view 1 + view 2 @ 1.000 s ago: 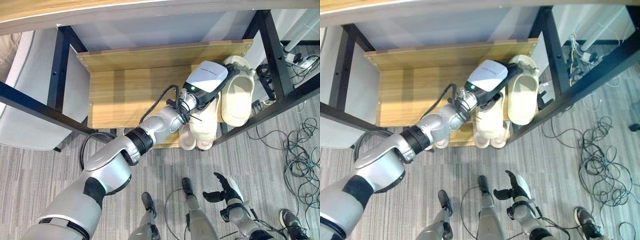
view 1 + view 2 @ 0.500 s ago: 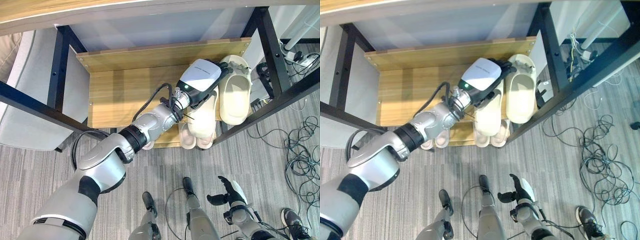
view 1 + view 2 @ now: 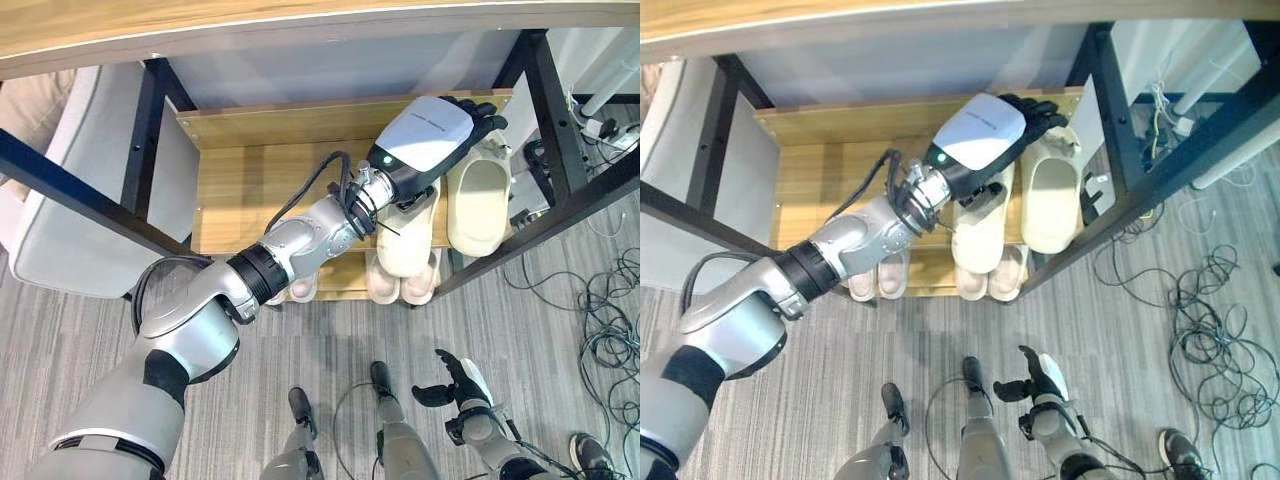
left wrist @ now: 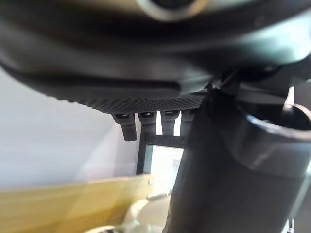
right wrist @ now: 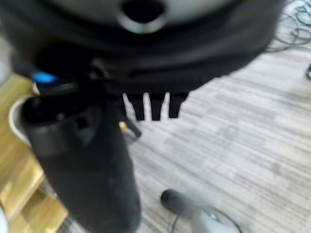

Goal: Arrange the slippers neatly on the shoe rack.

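Slippers first: I see two cream slippers side by side at the right end of the shoe rack's (image 3: 250, 200) wooden shelf; the right slipper (image 3: 476, 205) lies flat, open side up, next to the black frame post (image 3: 560, 100); the left slipper (image 3: 404, 232) sits just beside it, its toe end hidden under my left hand (image 3: 440, 130). That hand reaches in over the shelf from the lower left, its white-backed palm above the toe ends of both slippers, dark fingers (image 3: 482, 108) extended toward the back board of the rack; from the wrist view the fingers (image 4: 146, 121) hang straight in a row, spread loosely, holding nothing; whether they touch the right slipper I cannot tell. On the lower tier I see more pale slippers, one pair (image 3: 402, 285) below the cream ones and another (image 3: 878, 278) further left, heels poking out at the front edge. My right hand (image 3: 455, 380) is down low over the grey plank floor (image 3: 560, 380), well apart from the rack, fingers relaxed and parted, empty.
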{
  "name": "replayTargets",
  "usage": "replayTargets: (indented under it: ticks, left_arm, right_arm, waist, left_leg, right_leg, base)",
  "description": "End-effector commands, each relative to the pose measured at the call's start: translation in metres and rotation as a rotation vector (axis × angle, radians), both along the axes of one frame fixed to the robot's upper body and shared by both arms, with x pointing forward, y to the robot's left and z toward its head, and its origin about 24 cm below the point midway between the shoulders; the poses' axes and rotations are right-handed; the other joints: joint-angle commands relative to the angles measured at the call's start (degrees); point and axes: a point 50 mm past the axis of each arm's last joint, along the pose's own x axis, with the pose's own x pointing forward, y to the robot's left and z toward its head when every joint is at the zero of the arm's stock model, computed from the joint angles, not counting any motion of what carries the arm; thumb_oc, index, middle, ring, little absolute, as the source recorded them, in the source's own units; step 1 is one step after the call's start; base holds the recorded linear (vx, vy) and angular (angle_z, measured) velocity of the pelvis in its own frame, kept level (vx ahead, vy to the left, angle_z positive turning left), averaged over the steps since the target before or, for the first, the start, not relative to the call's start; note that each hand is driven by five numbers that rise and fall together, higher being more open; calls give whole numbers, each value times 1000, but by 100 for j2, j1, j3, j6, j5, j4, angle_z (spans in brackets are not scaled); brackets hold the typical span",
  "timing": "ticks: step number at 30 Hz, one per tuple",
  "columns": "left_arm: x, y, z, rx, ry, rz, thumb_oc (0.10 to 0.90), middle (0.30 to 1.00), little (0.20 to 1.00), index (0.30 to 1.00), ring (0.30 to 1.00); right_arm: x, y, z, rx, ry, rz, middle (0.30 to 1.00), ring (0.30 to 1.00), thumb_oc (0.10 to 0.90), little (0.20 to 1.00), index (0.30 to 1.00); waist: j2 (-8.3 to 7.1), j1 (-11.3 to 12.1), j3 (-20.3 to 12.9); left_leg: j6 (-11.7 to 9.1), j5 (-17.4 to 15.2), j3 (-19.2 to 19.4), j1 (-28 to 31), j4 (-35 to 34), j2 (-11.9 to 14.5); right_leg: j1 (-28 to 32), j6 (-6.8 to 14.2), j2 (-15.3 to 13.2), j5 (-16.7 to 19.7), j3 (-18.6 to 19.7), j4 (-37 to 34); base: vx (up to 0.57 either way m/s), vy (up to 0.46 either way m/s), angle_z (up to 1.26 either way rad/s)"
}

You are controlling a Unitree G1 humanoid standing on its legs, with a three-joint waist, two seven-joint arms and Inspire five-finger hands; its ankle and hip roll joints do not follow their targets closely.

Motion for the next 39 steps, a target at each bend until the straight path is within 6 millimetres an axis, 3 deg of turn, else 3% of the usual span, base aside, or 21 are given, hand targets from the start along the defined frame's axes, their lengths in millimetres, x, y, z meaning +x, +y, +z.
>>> replayTargets:
  ticks: [1,18,26,33,34,35,37,39]
  left_arm:
    - [-2,-2,65,-187,-126,-31,800,900,900,900,900]
    - [-6,21,68,-313,-29,-95,800,900,900,900,900]
    - [-6,37,54,-378,82,-126,800,900,900,900,900]
    - [-15,91,12,-601,220,-120,800,900,900,900,900]
    - [-20,117,4,-631,203,-79,800,900,900,900,900]
    - [-27,134,-11,-686,251,-60,800,900,900,900,900]
    - [-41,163,-26,-685,278,-14,800,900,900,900,900]
    - [-51,168,-46,-709,352,-2,800,900,900,900,900]
  right_arm:
    - [-13,-26,2,-49,6,-64,900,900,800,900,900]
    - [-22,-20,-6,-31,46,-70,900,900,800,900,900]
    - [-27,-18,-10,-19,73,-76,900,900,800,900,900]
    - [-29,-11,-12,18,63,-94,900,900,800,900,900]
    - [-66,-14,-19,69,100,-93,900,900,800,900,900]
    - [-60,-11,-8,76,32,-42,900,900,800,900,900]
    - [-69,-19,15,80,-50,30,900,900,800,900,900]
    - [-90,-25,16,66,0,70,900,900,800,900,900]
  waist:
    - [93,96,-194]
    - [285,250,-242]
    - [301,318,-277]
    - [233,447,-324]
    - [184,372,-277]
    - [122,353,-271]
    - [6,303,-278]
    - [-89,271,-374]
  left_leg:
    - [-193,-212,-384,-263,19,41]
    - [-193,-208,-387,-125,19,20]
    - [-197,-237,-399,11,19,11]
    - [-200,-294,-407,298,19,22]
    - [-208,-333,-382,388,19,45]
    - [-209,-348,-364,436,19,65]
    - [-227,-346,-325,486,19,112]
    - [-235,-376,-298,581,19,150]
  right_leg:
    - [-375,289,-92,-597,-264,298]
    - [-207,265,-109,-673,-300,343]
    - [-46,260,-107,-713,-347,345]
    - [328,258,-109,-765,-445,279]
    - [392,271,-101,-791,-440,282]
    - [441,265,-77,-794,-426,265]
    - [510,260,-43,-774,-437,215]
    - [638,252,-5,-784,-444,176]
  base:
    - [0,0,0]
    - [0,0,0]
    - [0,0,0]
    - [8,2,1]
    - [37,16,9]
    - [27,12,8]
    - [0,0,0]
    - [47,-31,0]
